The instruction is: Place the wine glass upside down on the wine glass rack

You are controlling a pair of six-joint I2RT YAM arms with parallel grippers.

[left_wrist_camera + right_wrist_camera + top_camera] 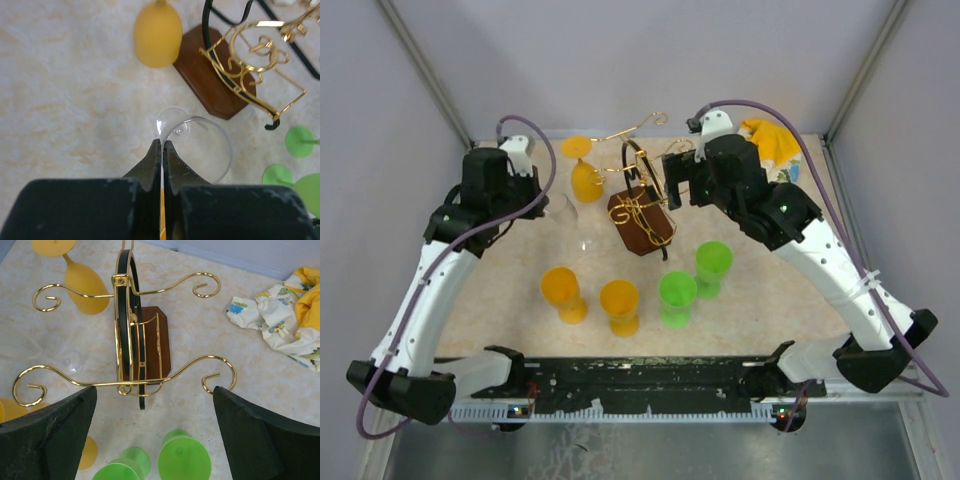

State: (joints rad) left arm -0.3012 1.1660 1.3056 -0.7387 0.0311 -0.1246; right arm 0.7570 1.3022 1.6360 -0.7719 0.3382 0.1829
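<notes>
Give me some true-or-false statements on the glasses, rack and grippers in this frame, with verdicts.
1. A yellow wine glass hangs foot-up on the wine glass rack. True.
2. The right gripper is shut on a green glass. False: it is open, one finger on either side of the rack.
3. Two green glasses are on the table. True.
4. The clear wine glass already hangs on the rack. False: it sits apart from the rack, at the tips of the left gripper.
5. The left gripper is wide open. False: its jaws are almost closed.
</notes>
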